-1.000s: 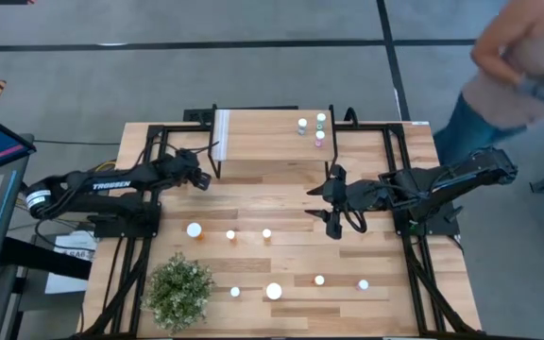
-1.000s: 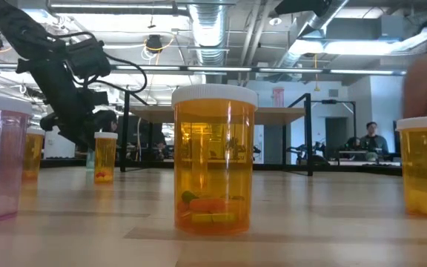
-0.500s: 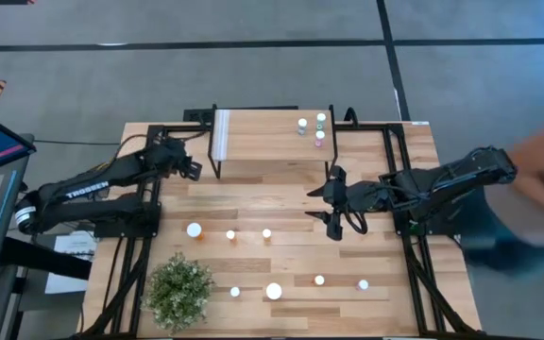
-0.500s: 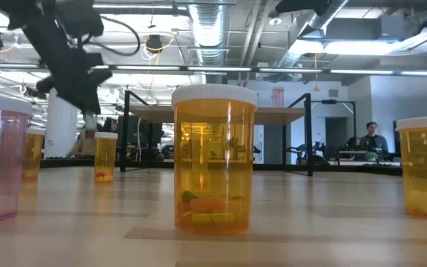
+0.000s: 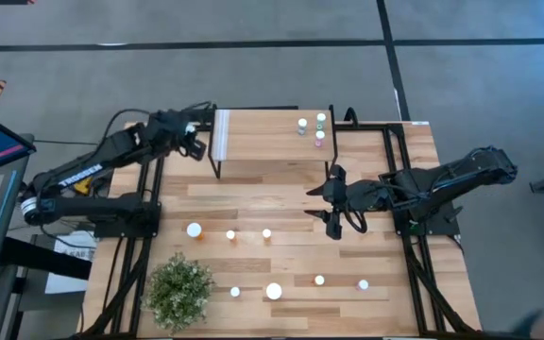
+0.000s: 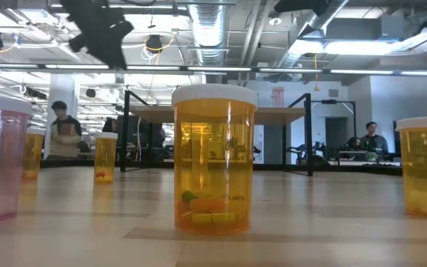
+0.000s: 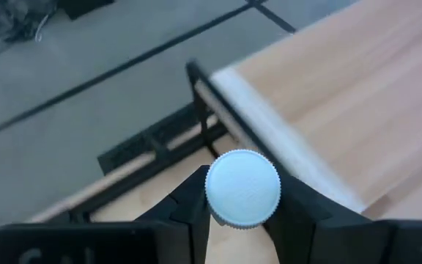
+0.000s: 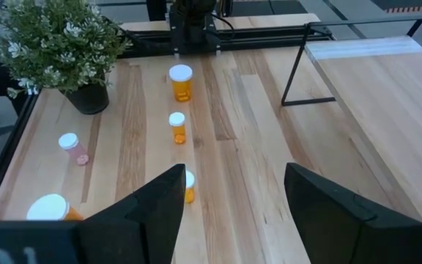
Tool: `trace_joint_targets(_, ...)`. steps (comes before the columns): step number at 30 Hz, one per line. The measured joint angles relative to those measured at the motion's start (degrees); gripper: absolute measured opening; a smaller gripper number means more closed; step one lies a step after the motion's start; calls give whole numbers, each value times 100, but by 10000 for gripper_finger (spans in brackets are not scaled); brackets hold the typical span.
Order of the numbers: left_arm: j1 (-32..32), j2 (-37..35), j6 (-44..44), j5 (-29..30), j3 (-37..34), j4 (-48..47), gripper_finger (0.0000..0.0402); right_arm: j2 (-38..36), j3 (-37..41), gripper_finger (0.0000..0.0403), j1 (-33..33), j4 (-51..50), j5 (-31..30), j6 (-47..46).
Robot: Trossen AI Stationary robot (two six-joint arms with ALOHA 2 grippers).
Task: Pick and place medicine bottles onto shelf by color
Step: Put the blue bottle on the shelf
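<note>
The left hand is up in the air by the shelf's white strip end, near the back left corner of the worktop. It is pinching a small bottle with a white cap between its two fingers. The shelf stands at the back edge of the worktop. Three little bottles sit close together at the shelf's other end, away from the white strip. The right hand waits over the middle of the worktop, toward the right side, and its fingers are spread wide apart with nothing in them. More bottles stand on the worktop: three in a row near the middle and four along the front edge. A green plant sits at the front left corner.
</note>
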State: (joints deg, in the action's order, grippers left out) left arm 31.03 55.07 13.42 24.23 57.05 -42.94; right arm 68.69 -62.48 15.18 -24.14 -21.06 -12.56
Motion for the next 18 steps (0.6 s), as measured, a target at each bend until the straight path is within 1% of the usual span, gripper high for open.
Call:
trace_joint_targets(5, 0, 879, -506, -248, 701, -4, 99, 0, 0, 256, 0, 117, 0, -1)
trace_joint_targets(8, 0, 1357, -705, -356, 1017, 169, 103, 0, 0, 256, 0, 136, 0, 0)
trace_joint_targets(13, 1, 1976, -932, -721, 1339, 748, 104, 0, 0, 256, 0, 197, 0, -35)
trace_joint_targets(16, 56, 2247, -960, -987, 1369, 1066, 105, 0, 0, 256, 0, 213, 0, -51)
trace_joint_targets(18, 139, 2440, -963, -1150, 1369, 1084, 105, 0, 0, 256, 0, 217, 0, -88)
